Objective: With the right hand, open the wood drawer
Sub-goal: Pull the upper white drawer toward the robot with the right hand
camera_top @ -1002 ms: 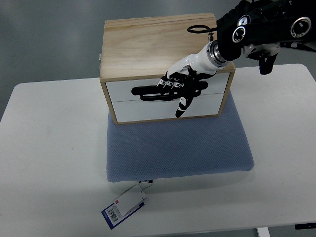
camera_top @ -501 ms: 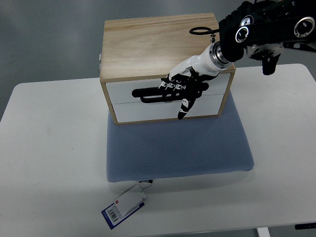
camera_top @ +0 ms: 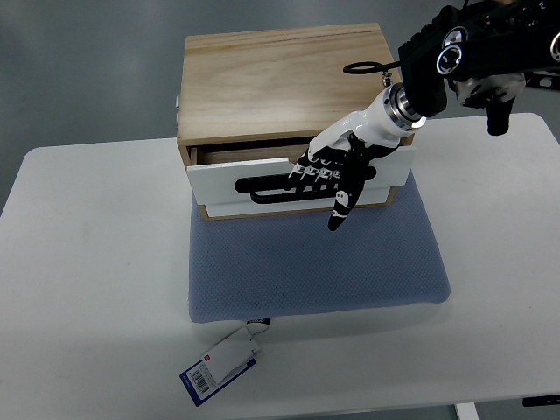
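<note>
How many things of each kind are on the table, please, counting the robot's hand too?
Wood drawer box: 1
Drawers: 2, the upper drawer pulled partly out, the lower one mostly hidden under it
Blue mat: 1
Tag: 1
Right hand: 1, fingers hooked on the black handle
Total: 6

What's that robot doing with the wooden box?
The robot's right hand has its fingers hooked on the black handle of the white-fronted upper drawer in the light wooden box. That drawer is pulled out a little, showing a dark gap behind its front. The box sits on a blue-grey padded mat on the white table. The left arm is not showing.
</note>
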Action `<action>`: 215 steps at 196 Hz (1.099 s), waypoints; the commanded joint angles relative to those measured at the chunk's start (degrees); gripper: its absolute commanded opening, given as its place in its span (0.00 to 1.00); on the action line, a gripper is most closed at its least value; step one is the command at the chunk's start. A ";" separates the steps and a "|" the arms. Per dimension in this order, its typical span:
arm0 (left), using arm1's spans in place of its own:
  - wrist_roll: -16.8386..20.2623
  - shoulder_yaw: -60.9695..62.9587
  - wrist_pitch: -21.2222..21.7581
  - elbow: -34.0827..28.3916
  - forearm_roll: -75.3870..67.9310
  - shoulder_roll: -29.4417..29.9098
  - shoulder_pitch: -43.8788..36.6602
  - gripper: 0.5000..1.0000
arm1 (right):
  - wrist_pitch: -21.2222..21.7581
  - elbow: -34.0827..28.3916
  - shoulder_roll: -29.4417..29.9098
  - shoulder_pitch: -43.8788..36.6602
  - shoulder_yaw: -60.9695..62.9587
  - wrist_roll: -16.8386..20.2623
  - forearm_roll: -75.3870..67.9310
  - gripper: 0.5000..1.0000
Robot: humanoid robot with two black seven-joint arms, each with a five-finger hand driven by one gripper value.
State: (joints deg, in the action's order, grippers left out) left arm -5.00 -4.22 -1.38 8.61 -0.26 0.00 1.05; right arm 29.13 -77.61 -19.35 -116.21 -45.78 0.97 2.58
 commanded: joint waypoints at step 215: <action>-0.01 0.00 -0.02 0.00 0.00 0.00 0.00 1.00 | 5.68 -7.56 -4.73 -3.84 -0.71 -0.27 1.29 0.85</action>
State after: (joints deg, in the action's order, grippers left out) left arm -5.01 -4.22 -1.37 8.61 -0.26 0.00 1.05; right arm 34.34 -84.73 -23.86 -119.77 -46.50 0.73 3.87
